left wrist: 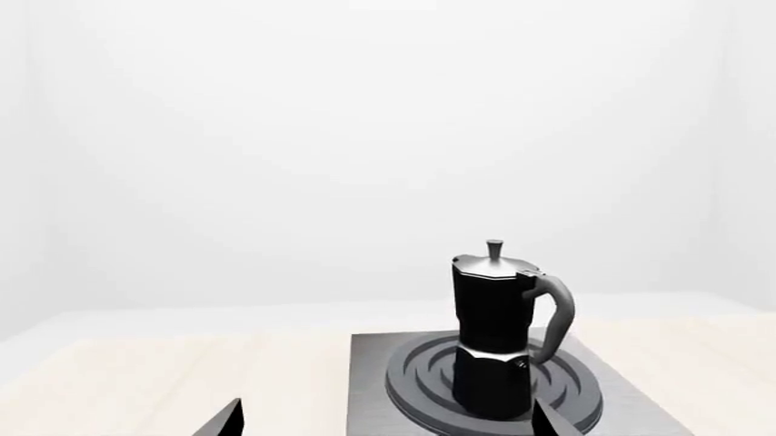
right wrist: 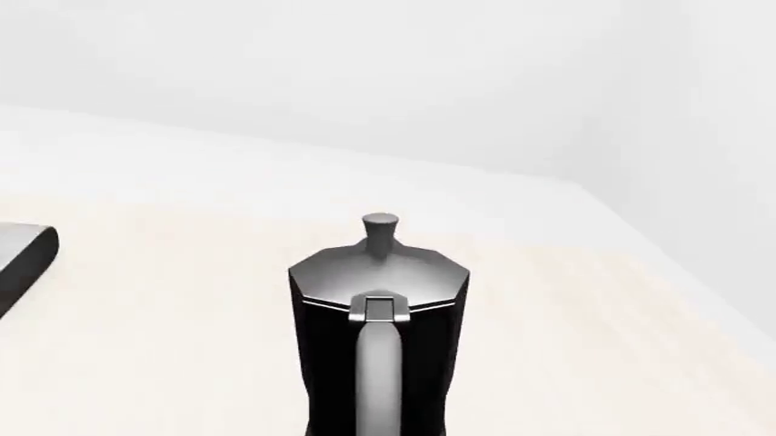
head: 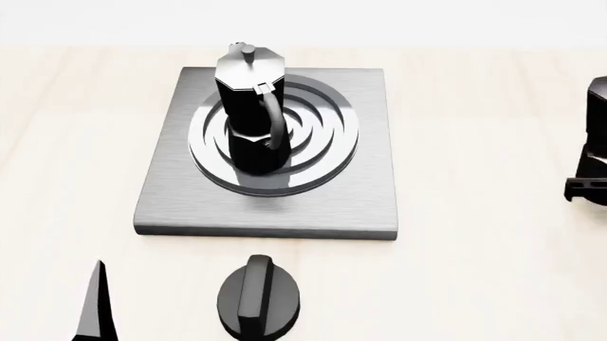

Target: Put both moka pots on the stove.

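One moka pot (head: pixel 250 106) sits upright on the stove (head: pixel 370 185) rings. Second moka pot (right wrist: pixel 378 336) is on the table, far right. I can't tell either gripper's opening.

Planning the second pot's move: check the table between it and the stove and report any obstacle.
Nothing visible blocks it. The second moka pot stands on bare table to the right of the stove. The first moka pot already sits on the rings, left of centre, and the knob lies nearer the robot.
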Controlling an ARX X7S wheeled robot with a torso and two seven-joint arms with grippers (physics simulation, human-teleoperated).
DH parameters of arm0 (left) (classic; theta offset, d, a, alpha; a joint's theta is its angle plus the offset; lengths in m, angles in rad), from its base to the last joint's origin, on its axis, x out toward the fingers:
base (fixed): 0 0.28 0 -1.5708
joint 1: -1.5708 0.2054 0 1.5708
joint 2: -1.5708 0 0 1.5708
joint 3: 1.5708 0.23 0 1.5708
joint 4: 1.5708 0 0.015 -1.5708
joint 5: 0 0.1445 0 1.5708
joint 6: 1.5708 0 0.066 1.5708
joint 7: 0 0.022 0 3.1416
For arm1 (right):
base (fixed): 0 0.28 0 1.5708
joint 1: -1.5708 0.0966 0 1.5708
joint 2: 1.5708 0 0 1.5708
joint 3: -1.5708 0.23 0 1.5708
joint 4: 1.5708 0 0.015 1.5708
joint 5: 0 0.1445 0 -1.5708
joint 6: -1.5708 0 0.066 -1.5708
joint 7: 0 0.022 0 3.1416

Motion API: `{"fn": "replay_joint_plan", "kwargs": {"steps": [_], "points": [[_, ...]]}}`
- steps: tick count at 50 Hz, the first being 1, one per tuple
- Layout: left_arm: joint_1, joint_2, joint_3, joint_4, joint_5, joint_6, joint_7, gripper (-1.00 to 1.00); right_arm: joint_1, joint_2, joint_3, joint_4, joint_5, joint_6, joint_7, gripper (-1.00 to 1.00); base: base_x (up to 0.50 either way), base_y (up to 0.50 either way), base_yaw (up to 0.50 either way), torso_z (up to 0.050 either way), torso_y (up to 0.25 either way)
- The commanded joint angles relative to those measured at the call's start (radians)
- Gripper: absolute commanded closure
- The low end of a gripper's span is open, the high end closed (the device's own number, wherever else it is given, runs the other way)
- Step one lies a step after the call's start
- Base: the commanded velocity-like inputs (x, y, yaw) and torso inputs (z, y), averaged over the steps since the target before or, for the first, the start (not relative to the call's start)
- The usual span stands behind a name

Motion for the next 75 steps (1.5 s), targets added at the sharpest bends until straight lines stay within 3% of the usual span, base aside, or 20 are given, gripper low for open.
{"fn": "replay_joint_plan", "kwargs": {"steps": [1,18,29,42,58,75], "points": [[-0.001,-0.001,0.002,-0.001,-0.002,0.001,-0.002,-1.00,0.057,0.000,0.017,-0.142,-0.014,0.021,0.004,1.00,0.00,0.00,0.00,0.000,0.000],[0.001,-0.005,0.000,-0.002,-0.006,0.008,-0.004,-1.00,0.072,0.015,0.014,-0.347,0.078,0.107,-0.090,1.00,0.00,0.00,0.00,0.000,0.001],[0.001,-0.008,-0.001,-0.005,-0.009,0.013,-0.004,-1.00,0.043,0.007,0.023,-0.388,0.114,0.028,-0.204,1.00,0.00,0.00,0.00,0.000,0.001],[-0.001,-0.012,-0.004,0.002,-0.014,0.007,-0.009,-1.00,0.056,-0.071,0.015,-0.305,0.087,-0.061,-0.240,1.00,0.00,0.00,0.00,0.000,0.001],[-0.003,-0.015,-0.011,0.001,-0.024,0.009,-0.013,-1.00,0.134,-0.276,-0.003,-0.027,0.018,-0.225,-0.268,1.00,0.00,0.00,0.00,0.000,0.001],[0.000,-0.022,-0.021,0.006,-0.036,0.014,-0.017,-1.00,0.182,-0.409,0.000,0.172,0.000,-0.336,-0.298,1.00,0.00,0.00,0.00,0.000,0.001]]}}
